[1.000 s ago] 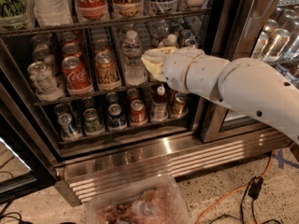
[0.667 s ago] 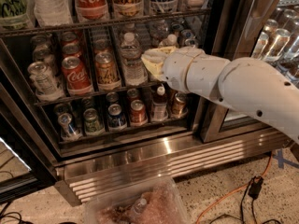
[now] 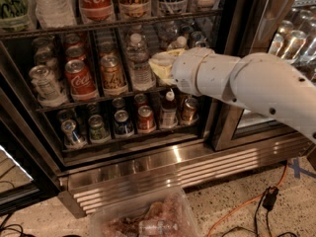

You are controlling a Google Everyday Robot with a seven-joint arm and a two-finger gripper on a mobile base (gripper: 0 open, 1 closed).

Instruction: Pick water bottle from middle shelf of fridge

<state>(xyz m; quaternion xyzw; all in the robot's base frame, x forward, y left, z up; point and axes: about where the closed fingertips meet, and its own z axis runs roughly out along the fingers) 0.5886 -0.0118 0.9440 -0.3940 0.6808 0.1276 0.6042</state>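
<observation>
- The gripper (image 3: 162, 65) is inside the fridge (image 3: 148, 164) at middle-rack height, just right of the water bottle (image 3: 139, 63); open or closed, I cannot tell.
- The bottle stands upright at the front of the middle shelf (image 3: 98, 98), beside the soda cans (image 3: 79, 78), so it seems reachable from the front.

Wrist (image 3: 193, 73) hides much of the pincer (image 3: 162, 66) at the middle shelf (image 3: 98, 99).
</observation>
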